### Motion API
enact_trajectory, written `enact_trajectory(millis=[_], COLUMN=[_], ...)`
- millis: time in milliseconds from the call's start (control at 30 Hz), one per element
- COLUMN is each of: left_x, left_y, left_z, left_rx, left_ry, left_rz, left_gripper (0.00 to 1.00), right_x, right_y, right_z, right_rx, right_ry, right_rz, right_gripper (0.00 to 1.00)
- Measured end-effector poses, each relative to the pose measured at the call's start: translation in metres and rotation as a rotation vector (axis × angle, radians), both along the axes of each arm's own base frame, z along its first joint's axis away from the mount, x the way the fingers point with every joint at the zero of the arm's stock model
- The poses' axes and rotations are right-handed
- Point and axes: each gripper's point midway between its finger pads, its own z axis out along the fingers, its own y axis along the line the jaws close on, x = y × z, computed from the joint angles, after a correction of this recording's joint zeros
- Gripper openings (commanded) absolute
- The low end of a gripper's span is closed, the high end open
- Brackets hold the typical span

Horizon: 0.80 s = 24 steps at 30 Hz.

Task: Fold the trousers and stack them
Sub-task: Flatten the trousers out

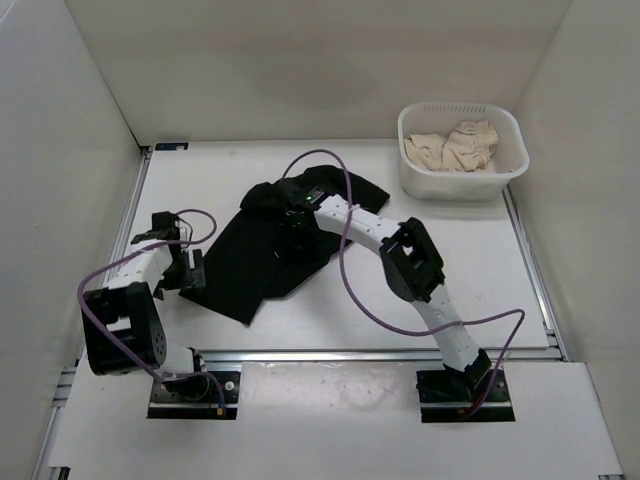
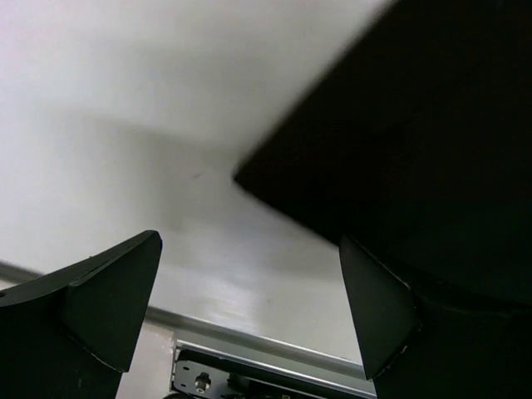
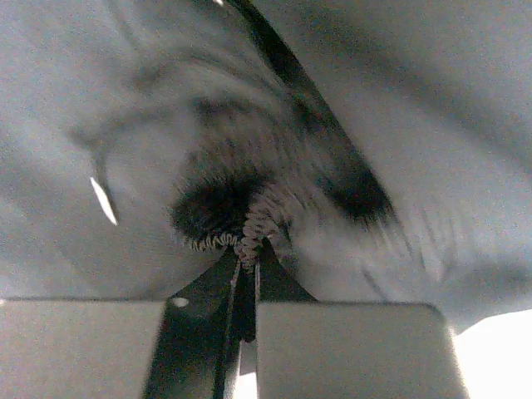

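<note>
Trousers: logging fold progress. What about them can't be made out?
Top external: the trousers are uniformly black, so creases don't show; the right arm covers their far part.
Right wrist: blur smears the cloth beyond the shut right gripper.
Left wrist: the frame edge cuts the cloth by the open left gripper.

One pair of trousers (image 1: 250,262), one basket (image 1: 462,186), perhaps two beige cloths (image 1: 462,146) in it.

black trousers (image 1: 262,252) — rumpled, partly folded, mid-table, bunched at top
</note>
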Motion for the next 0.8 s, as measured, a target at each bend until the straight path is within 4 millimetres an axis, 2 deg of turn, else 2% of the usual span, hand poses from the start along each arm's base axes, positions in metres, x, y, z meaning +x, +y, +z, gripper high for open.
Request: enact_trajectory(millis=[33, 67, 133, 200, 233, 267, 300, 333, 367, 400, 433, 467, 533, 600, 667, 700, 800], left_x=[0.004, 0.009, 0.015, 0.019, 0.021, 0.023, 0.025, 0.027, 0.028, 0.030, 0.032, 0.034, 0.036, 0.034, 0.030, 0.026, 0.021], left_y=[-0.004, -0.007, -0.013, -0.018, -0.021, -0.023, -0.027, -0.031, -0.036, -0.043, -0.052, -0.061, -0.077, -0.093, -0.103, -0.101, -0.089], left_z=[-0.003, -0.006, -0.009, -0.010, -0.011, -0.012, -0.012, -0.012, -0.012, -0.011, -0.010, -0.008, -0.007, -0.008, -0.011, -0.016, -0.020], left_rx=[-0.004, -0.007, -0.012, -0.017, -0.017, -0.017, -0.017, -0.016, -0.015, -0.015, -0.014, -0.017, -0.022, -0.025, -0.006, 0.023, 0.098], left_ry=[0.012, 0.018, 0.030, 0.037, 0.041, 0.043, 0.045, 0.046, 0.045, 0.045, 0.042, 0.040, 0.036, 0.038, 0.047, 0.055, 0.081], left_rz=[-0.019, -0.035, -0.062, -0.085, -0.094, -0.106, -0.120, -0.138, -0.161, -0.190, -0.222, -0.256, -0.320, -0.381, -0.430, -0.442, -0.436], left_gripper=[1.00, 1.00, 1.00, 1.00, 1.00, 1.00, 1.00, 1.00, 1.00, 1.00, 1.00, 1.00, 1.00, 1.00, 1.00, 1.00, 1.00], right_x=[-0.013, -0.014, -0.024, -0.040, -0.045, -0.050, -0.055, -0.061, -0.067, -0.072, -0.080, -0.089, -0.113, -0.144, -0.160, -0.157, -0.120], right_y=[-0.030, -0.032, -0.067, -0.110, -0.132, -0.155, -0.180, -0.209, -0.236, -0.272, -0.294, -0.324, -0.383, -0.428, -0.444, -0.443, -0.416], right_z=[0.013, 0.014, 0.048, 0.094, 0.121, 0.147, 0.166, 0.181, 0.186, 0.184, 0.176, 0.161, 0.120, 0.082, 0.073, 0.077, 0.102], right_rx=[-0.035, -0.037, -0.015, 0.027, 0.074, 0.141, 0.192, 0.242, 0.271, 0.283, 0.276, 0.249, 0.152, 0.047, 0.007, 0.021, 0.134], right_ry=[0.017, 0.018, -0.014, -0.048, -0.080, -0.117, -0.145, -0.166, -0.178, -0.188, -0.175, -0.156, -0.085, 0.023, 0.085, 0.078, 0.004], right_rz=[-0.040, -0.043, -0.108, -0.195, -0.254, -0.323, -0.397, -0.486, -0.576, -0.694, -0.779, -0.885, -1.105, -1.299, -1.376, -1.367, -1.208], right_gripper=[0.00, 0.00, 0.00, 0.00, 0.03, 0.09, 0.13, 0.21, 0.40, 0.64, 0.81, 0.92, 0.98, 0.99, 0.99, 0.99, 0.99])
